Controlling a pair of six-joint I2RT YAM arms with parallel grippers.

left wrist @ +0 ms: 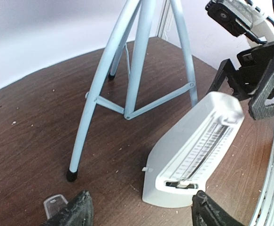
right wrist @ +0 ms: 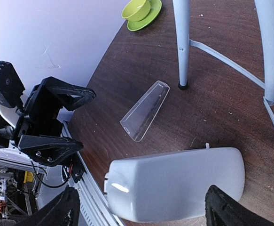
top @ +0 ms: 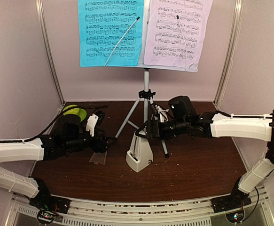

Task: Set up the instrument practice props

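Pale walls (top: 14,70) are boxing in a dark brown table (top: 198,169), and crumbs are lying scattered across the wood. At the back the music stand (top: 146,89) is standing upright on its silver tripod. It is carrying a cyan page (top: 111,33) on the left and a lilac page (top: 176,28) on the right, each with a thin wire arm lying across it.

I am reaching in from both sides. My left claw (right wrist: 87,118) is hanging well above the table with its fingers partly spread and nothing between them. My right claw (left wrist: 242,87) is hovering just beside the top of the metronome (top: 139,153), its fingers gaping wide. I cannot tell whether either finger is touching it.

That metronome is standing upright in front of the tripod, between my two claws and near the foot of one leg. Its open front is showing the scale and is facing my left claw. Its clear cover (right wrist: 145,109) is lying flat on the wood, apart from it, between my left claw and another tripod foot. Far off in the back left corner, a green bowl (right wrist: 137,9) is sitting on its saucer (right wrist: 148,16).
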